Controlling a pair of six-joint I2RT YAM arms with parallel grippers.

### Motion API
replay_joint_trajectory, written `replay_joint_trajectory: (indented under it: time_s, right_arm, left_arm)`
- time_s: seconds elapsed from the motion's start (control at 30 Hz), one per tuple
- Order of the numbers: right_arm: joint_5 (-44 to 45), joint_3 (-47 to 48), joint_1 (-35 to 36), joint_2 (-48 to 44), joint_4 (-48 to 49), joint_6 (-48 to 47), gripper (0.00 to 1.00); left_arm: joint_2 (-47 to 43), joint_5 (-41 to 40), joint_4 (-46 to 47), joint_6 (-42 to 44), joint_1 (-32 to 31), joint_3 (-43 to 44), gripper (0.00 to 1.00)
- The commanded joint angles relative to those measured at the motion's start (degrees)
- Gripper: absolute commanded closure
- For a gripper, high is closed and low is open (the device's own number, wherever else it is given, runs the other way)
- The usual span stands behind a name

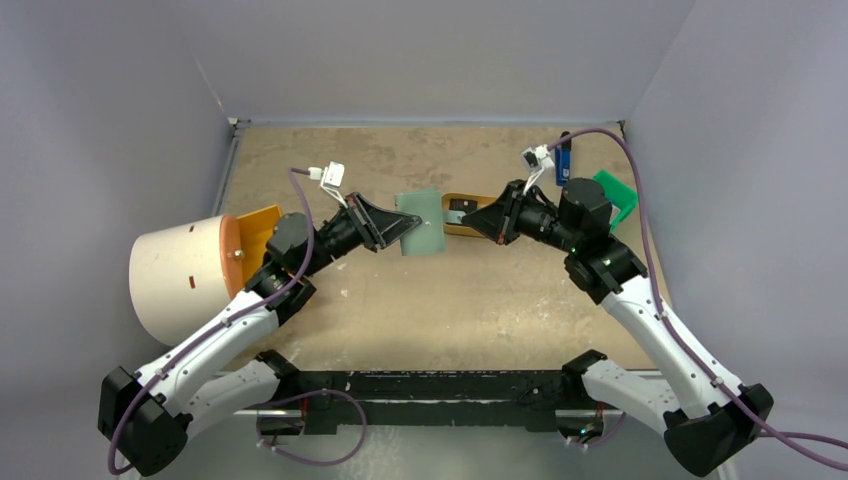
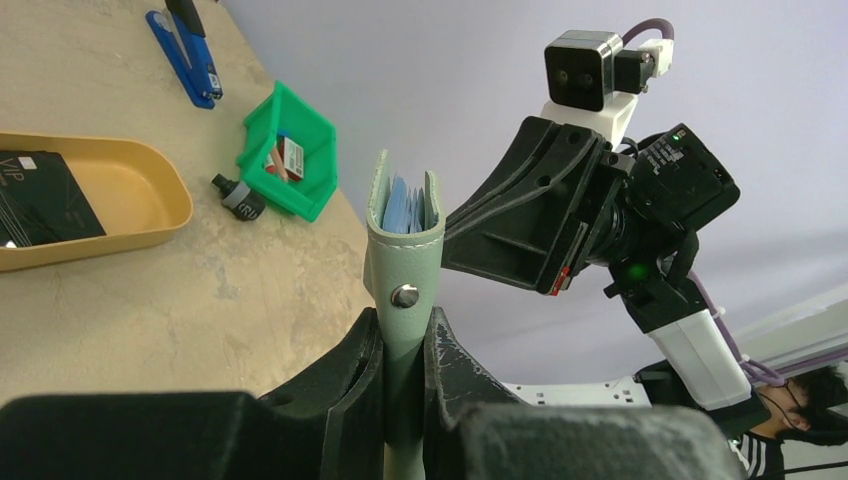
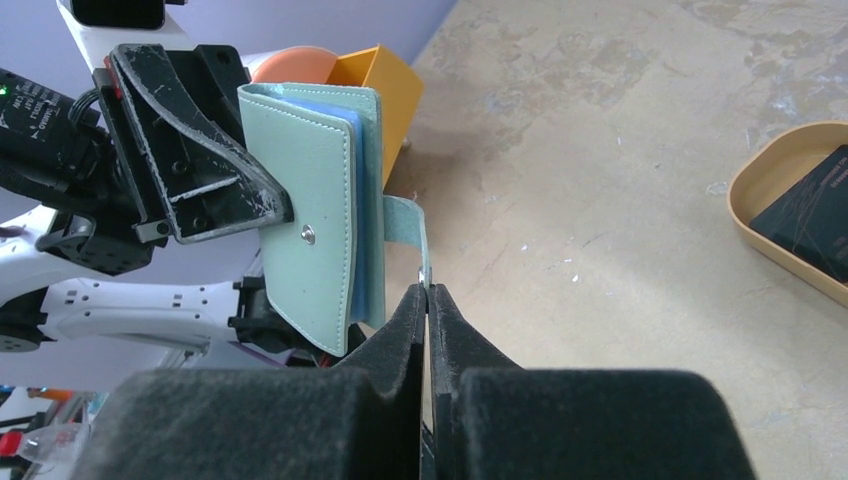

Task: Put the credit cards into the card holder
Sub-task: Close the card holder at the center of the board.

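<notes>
My left gripper (image 1: 400, 228) is shut on the sage-green card holder (image 1: 422, 222) and holds it upright above the table. In the left wrist view the holder (image 2: 403, 240) stands between my fingers (image 2: 405, 345), snap stud facing the camera, with blue layers showing in its open top. My right gripper (image 1: 468, 222) is shut on the holder's snap tab (image 3: 408, 232), with the tips (image 3: 428, 292) pinching its end. The holder's cover (image 3: 305, 190) is beside it. A black credit card (image 2: 40, 192) lies in the tan tray (image 2: 140, 190), also seen in the right wrist view (image 3: 815, 215).
A green bin (image 1: 618, 196) and a blue stapler (image 1: 563, 155) are at the back right. An orange bin (image 1: 258, 230) and a large cream cylinder (image 1: 178, 278) stand at the left. A small black item (image 2: 237, 196) lies beside the green bin.
</notes>
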Motion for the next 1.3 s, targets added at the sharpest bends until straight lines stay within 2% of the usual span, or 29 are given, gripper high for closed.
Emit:
replay_joint_trajectory:
  time_s: [0.0, 0.1, 0.33, 0.47, 0.57, 0.7, 0.77, 1.07, 1.27]
  right_arm:
    - [-0.7, 0.6, 0.2, -1.1, 0.8, -1.1, 1.00]
    - [-0.6, 1.2, 0.2, -1.6, -0.7, -2.4, 1.00]
    - [-1.1, 6.6, 0.2, 0.2, -10.1, -6.5, 1.00]
    - [-0.3, 8.6, 0.2, 4.0, -14.3, -6.3, 1.00]
    - [-0.3, 9.1, 0.2, 6.1, -14.7, -4.4, 1.00]
    - [-1.0, 10.5, 0.2, 9.1, -16.3, -3.9, 1.00]
    - [-1.0, 10.8, 0.5, 9.9, -16.4, -3.6, 1.00]
    - [1.1, 10.1, 2.5, 12.2, -14.7, -4.2, 1.00]
    - [2.1, 9.0, 4.2, 12.6, -12.0, -5.5, 1.00]
  left_arm:
    - [-1.5, -0.6, 2.4, 1.2, 0.3, -0.1, 1.00]
    - [-1.4, -1.1, 1.3, 1.9, 0.3, 0.1, 1.00]
    - [1.6, -7.8, -10.2, 10.0, 0.2, 5.0, 1.00]
    - [4.0, -10.8, -9.6, 13.6, -0.3, 6.0, 1.00]
    - [5.2, -15.5, -8.5, 17.0, -3.0, 6.3, 1.00]
    - [7.1, -26.1, -10.9, 22.7, -10.5, 8.6, 1.00]
    - [8.0, -28.6, -10.9, 23.0, -12.3, 9.2, 1.00]
    - [8.2, -32.6, -9.5, 20.8, -13.0, 9.2, 1.00]
    - [8.9, -31.9, -9.8, 19.4, -13.2, 9.8, 1.00]
